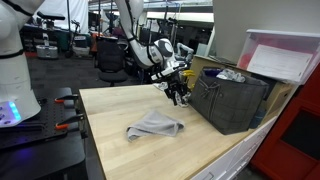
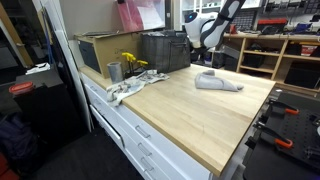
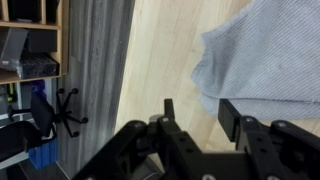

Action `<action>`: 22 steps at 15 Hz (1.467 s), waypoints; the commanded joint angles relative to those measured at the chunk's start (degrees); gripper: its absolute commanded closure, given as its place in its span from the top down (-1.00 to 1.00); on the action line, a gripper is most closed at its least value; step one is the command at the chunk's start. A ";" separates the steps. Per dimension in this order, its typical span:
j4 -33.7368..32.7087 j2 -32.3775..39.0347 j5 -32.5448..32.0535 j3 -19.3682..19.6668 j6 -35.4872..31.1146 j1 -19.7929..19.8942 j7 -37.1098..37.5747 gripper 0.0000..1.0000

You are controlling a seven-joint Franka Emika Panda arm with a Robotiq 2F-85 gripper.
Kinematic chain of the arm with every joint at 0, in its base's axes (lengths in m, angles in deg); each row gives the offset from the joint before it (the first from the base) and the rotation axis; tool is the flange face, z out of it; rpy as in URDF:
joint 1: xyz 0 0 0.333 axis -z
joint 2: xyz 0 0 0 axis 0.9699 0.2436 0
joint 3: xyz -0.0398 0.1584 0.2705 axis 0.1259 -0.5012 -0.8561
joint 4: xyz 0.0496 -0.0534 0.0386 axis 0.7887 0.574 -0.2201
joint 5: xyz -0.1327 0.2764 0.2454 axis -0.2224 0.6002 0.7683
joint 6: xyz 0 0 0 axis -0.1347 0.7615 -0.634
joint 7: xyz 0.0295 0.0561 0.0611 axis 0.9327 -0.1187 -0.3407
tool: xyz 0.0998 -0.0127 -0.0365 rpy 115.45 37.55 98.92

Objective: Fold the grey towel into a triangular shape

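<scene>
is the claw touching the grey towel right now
Apart: in an exterior view the claw hangs in the air, with a clear gap between it and the grey towel.

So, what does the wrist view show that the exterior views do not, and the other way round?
Only the wrist view: the fine weave of the grey towel seen from close, and the fingers of the claw standing apart with nothing between them. Only the exterior views: the towel's whole outline, lying apart from the claw, and the dark grey bin on the same table. Both: the towel, the claw and the wooden table.
</scene>
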 commanded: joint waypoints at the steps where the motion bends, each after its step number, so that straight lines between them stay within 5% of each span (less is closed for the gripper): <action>1: 0.05 -0.50 -4.65 0.13 1.41 -0.66 5.26 0.63; 4: 2.30 -2.33 -3.60 -2.73 0.32 0.66 5.48 0.99; 16: 12.69 -3.19 34.58 -19.33 -12.02 12.06 -17.29 1.00; 22: 11.65 -0.51 38.21 -17.59 -11.70 11.69 -19.78 1.00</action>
